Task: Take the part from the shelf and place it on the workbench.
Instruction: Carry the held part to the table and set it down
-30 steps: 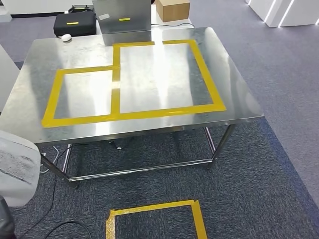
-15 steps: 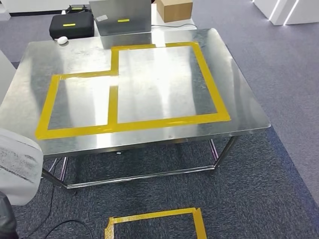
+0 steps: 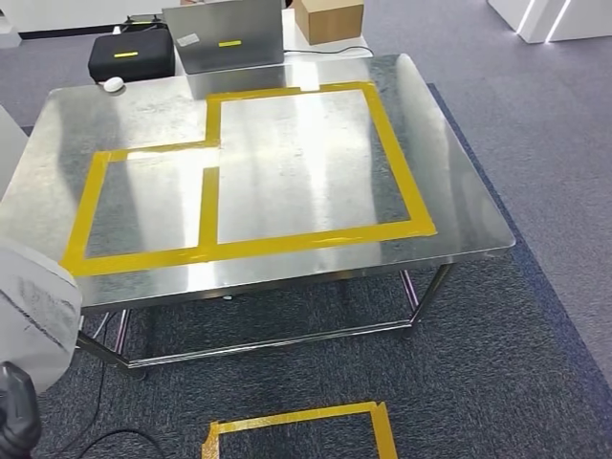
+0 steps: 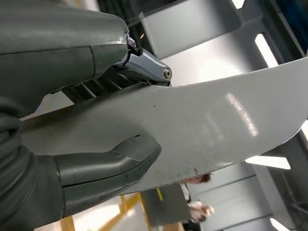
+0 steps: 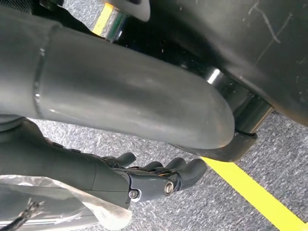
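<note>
Beside the workbench's left front corner, the left hand pinches the part by its edge. It looks thin, stiff, smooth, maybe slippery.

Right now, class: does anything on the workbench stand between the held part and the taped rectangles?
Nothing visible does. The left robot hand holds the part; the workbench is bare inside the yellow tape.

One stainless steel workbench bearing two yellow tape rectangles, plus a third taped outline on the carpet. Behind: one silver laptop, one black case, one brown cardboard box, possibly one white mouse.
</note>
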{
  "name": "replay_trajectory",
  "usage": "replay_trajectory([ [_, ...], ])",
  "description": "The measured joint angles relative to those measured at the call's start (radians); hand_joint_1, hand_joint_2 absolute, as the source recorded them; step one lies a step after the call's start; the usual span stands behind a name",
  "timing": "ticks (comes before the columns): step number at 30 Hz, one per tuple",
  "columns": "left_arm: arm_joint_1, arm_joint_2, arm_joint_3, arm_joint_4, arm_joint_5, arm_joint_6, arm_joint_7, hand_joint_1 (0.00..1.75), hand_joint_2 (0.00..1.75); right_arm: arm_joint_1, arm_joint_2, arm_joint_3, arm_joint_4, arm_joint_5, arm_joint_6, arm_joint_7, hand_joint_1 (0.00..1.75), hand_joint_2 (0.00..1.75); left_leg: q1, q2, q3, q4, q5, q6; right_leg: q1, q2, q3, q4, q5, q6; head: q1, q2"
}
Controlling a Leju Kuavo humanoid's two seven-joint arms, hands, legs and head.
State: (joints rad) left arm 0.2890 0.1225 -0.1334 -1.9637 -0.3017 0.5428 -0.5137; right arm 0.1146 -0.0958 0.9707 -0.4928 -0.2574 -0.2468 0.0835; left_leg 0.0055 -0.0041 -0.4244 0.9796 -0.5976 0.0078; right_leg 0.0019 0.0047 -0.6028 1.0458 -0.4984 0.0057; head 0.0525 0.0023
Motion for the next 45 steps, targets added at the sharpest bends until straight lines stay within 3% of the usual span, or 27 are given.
replay_trajectory([
  [5, -0.018, 0.077, -0.002, 0.023, -0.366, 0.07, 0.127, 1.75, 1.75, -0.009, -0.008, 0.034, 0.012, -0.033, 0.023, -0.038, 0.0, 0.0, -0.001, 0.0, 0.003, 0.0, 0.001, -0.004, -0.001, -0.001, 0.004, -0.001, 0.001, 0.0, 0.0, 0.0],
  [13, -0.191, 0.23, -0.057, 0.144, -0.644, -0.019, 0.291, 1.75, 1.75, -0.036, -0.027, 0.107, 0.084, -0.086, 0.086, -0.146, 0.0, 0.0, -0.003, 0.0, 0.008, 0.0, 0.002, -0.005, -0.002, -0.002, 0.011, -0.003, 0.004, 0.001, 0.0, 0.0],
  [17, -0.264, 0.287, -0.08, 0.195, -0.683, -0.053, 0.32, 1.75, 1.75, -0.046, -0.027, 0.131, 0.111, -0.093, 0.09, -0.153, 0.0, 0.0, -0.003, 0.001, 0.009, 0.001, 0.002, -0.005, -0.002, 0.0, 0.011, -0.004, 0.004, 0.002, 0.0, 0.0],
  [23, -0.305, 0.328, -0.098, 0.229, -0.693, -0.077, 0.332, 1.75, 1.75, -0.052, -0.027, 0.149, 0.13, -0.096, 0.091, -0.158, 0.0, 0.0, -0.003, 0.001, 0.008, 0.001, 0.002, -0.005, -0.002, 0.0, 0.011, -0.005, 0.004, 0.002, 0.0, 0.0],
  [26, -0.355, 0.361, -0.12, 0.263, -0.696, -0.162, 0.351, 1.75, 1.75, -0.058, -0.027, 0.16, 0.14, -0.099, 0.101, -0.161, 0.0, 0.0, -0.003, 0.001, 0.008, 0.001, 0.002, -0.005, -0.002, 0.0, 0.011, -0.006, 0.004, 0.002, 0.0, 0.0],
  [32, -0.531, 0.43, -0.175, 0.409, -0.712, -0.325, 0.358, 1.75, 1.75, -0.072, -0.027, 0.191, 0.159, -0.103, 0.125, -0.17, 0.0, 0.0, -0.003, 0.001, 0.009, 0.001, 0.003, -0.006, -0.002, 0.001, 0.012, -0.006, 0.006, 0.002, 0.0, 0.0],
  [39, -0.723, 0.441, -0.259, 0.596, -0.696, -0.428, 0.327, 1.75, 1.75, -0.091, -0.027, 0.228, 0.179, -0.099, 0.146, -0.175, 0.0, 0.0, -0.003, 0.001, 0.01, 0.001, 0.004, -0.007, -0.002, 0.002, 0.012, -0.006, 0.007, 0.003, 0.0, 0.0],
  [45, -0.883, 0.394, -0.411, 0.767, -0.756, -0.469, 0.313, 1.75, 1.75, -0.106, -0.027, 0.259, 0.193, -0.094, 0.161, -0.189, 0.0, 0.0, -0.003, 0.001, 0.011, 0.001, 0.004, -0.007, -0.002, 0.001, 0.013, -0.008, 0.008, 0.003, 0.0, 0.0],
])
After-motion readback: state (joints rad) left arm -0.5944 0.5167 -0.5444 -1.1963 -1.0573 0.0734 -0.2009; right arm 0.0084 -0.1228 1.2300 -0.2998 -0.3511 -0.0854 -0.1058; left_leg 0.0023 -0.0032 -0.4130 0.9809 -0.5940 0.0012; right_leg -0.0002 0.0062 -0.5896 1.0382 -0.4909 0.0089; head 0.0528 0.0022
